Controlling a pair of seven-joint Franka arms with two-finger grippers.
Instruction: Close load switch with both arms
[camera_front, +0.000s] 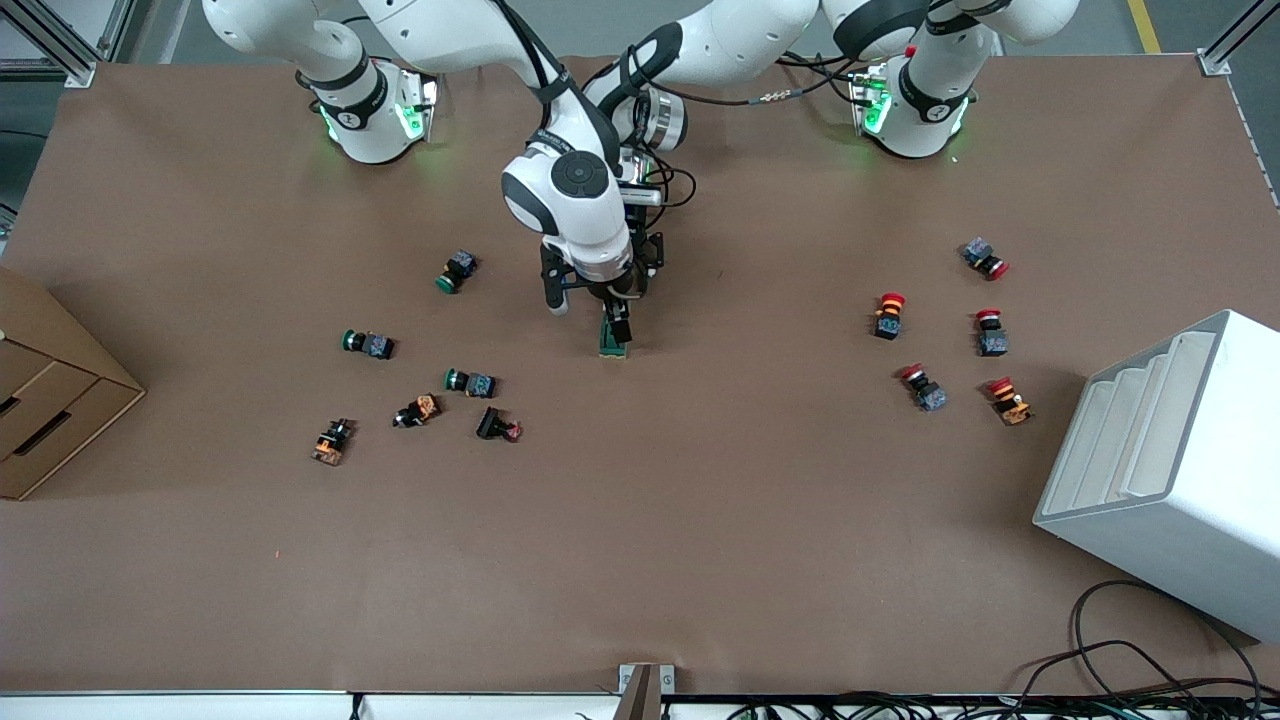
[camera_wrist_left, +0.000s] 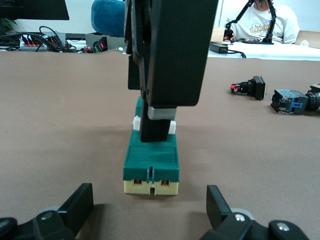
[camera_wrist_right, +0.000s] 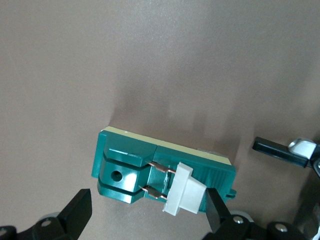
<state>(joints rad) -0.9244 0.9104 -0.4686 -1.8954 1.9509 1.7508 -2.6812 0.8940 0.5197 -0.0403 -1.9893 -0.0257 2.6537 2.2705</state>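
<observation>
The load switch (camera_front: 612, 340) lies mid-table, a dark-green block on a cream base. Its white lever (camera_wrist_right: 186, 196) stands raised, with two copper blades bare. My right gripper (camera_front: 618, 328) hangs over it, open (camera_wrist_right: 147, 212), and one finger (camera_wrist_right: 216, 212) touches the lever's side. In the left wrist view that finger (camera_wrist_left: 156, 127) rests on the lever. My left gripper (camera_front: 602, 288) is open (camera_wrist_left: 150, 205) low over the table at the switch's ribbed end (camera_wrist_left: 151, 157), which is the end farther from the front camera. The switch lies ahead of its fingers, not between them.
Green, orange and black push buttons (camera_front: 470, 382) lie scattered toward the right arm's end. Red-capped ones (camera_front: 922, 387) lie toward the left arm's end. A white rack (camera_front: 1170, 470) and a cardboard box (camera_front: 50, 400) stand at the table's two ends. Cables trail by the near edge.
</observation>
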